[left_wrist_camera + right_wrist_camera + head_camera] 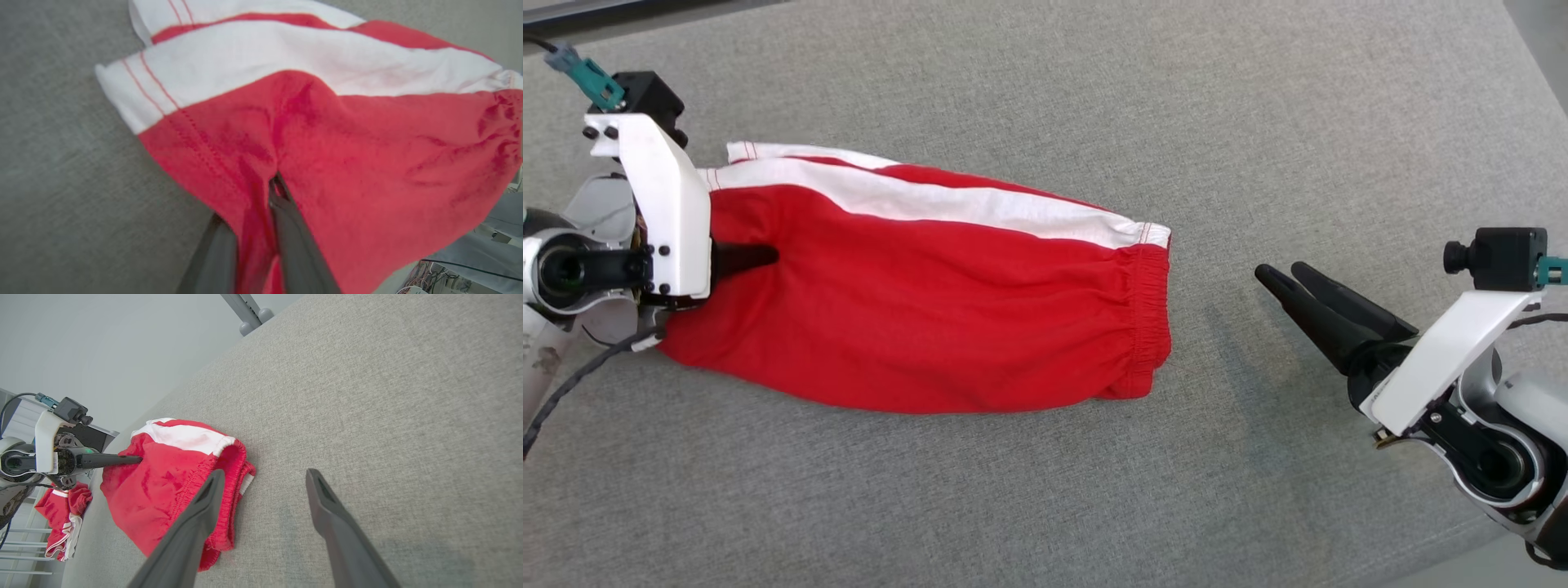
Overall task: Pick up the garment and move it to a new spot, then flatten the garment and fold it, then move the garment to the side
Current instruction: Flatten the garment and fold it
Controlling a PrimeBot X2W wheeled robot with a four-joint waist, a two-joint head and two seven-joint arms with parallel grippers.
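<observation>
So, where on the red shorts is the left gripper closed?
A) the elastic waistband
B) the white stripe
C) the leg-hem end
C: the left gripper pinches red cloth at the hemmed leg end of the shorts; the waistband lies at the opposite end, near the right gripper.

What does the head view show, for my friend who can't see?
Red shorts with a white stripe lie on a grey cloth surface, the left gripper pinching their left end. The right gripper hangs open to the right, apart from them.
</observation>
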